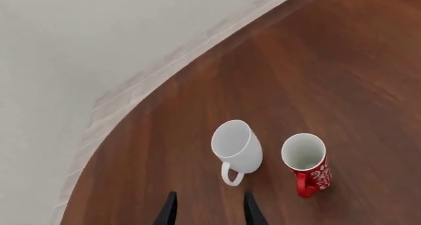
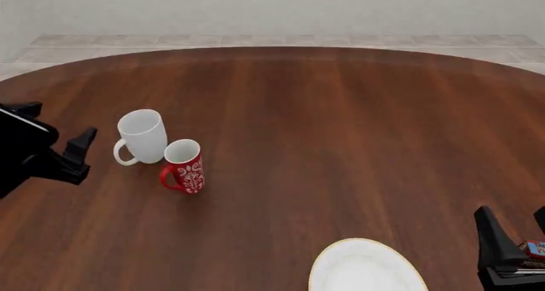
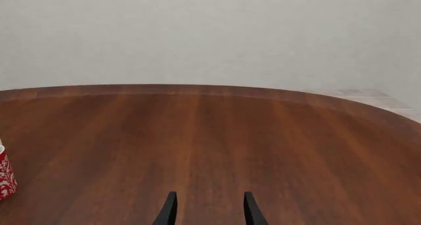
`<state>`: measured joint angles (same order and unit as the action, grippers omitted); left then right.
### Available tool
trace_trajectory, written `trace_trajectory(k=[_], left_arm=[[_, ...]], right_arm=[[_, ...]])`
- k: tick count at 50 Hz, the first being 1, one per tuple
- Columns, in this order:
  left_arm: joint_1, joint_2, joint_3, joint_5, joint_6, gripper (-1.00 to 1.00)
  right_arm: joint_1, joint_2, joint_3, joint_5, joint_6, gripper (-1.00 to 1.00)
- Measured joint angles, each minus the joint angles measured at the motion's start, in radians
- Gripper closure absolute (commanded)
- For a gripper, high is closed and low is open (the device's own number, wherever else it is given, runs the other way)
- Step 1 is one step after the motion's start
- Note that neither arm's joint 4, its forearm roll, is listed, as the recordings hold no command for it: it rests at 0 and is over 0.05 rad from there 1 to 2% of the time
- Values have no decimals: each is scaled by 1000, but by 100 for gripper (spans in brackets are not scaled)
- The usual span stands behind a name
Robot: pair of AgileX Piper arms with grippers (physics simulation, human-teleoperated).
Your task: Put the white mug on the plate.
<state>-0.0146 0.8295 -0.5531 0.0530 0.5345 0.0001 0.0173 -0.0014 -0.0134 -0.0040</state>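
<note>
Hovering at the table's left edge, the left gripper (image 1: 209,210) lines up on the white mug (image 2: 143,136), its jaws spread and holding nothing, the two dark fingertips framing the mug's loop handle in the left wrist view. The white mug stands upright on the left side of the wooden table (image 2: 341,125), mouth open to the ceiling, handle turned toward the left arm. Just beside it on the near right, perhaps touching, stands the red mug (image 2: 184,166), smaller and patterned in white.

That closeness looks like the main hazard. A finger sliding in along the white mug's right wall would likely nudge or tip the red mug, and a wide closing sweep could trap both. A pinch on the thin handle alone seems risky too, since the glossy mug could swing or slip under its own weight.

The plate (image 2: 367,266), white with a gold rim, lies well apart at the near edge, right of centre and partly cut off by the front view. The carry therefore crosses much of the table, and a loose grip would probably show itself along the way. The right gripper (image 3: 209,209) waits near the plate's right side, jaws also spread and empty; a low delivery could bump it, and a mug set down on the rim might rock off.
</note>
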Motion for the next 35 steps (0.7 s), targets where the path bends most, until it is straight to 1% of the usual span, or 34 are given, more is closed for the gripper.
trace_trajectory(k=[9,20,25,35], left_arm=[[14,93,1,-32,68,-100],[34,183,-36,-15,123,-100],[44,221,-57,-5,137,-100],[65,306,-119,17,140,-100]], right_arm=[[0,5,1,-5,0,-100],[0,7,1,-8,0,-100],[0,6,1,-7,0,-100],[0,7,1,-8,0,-100]])
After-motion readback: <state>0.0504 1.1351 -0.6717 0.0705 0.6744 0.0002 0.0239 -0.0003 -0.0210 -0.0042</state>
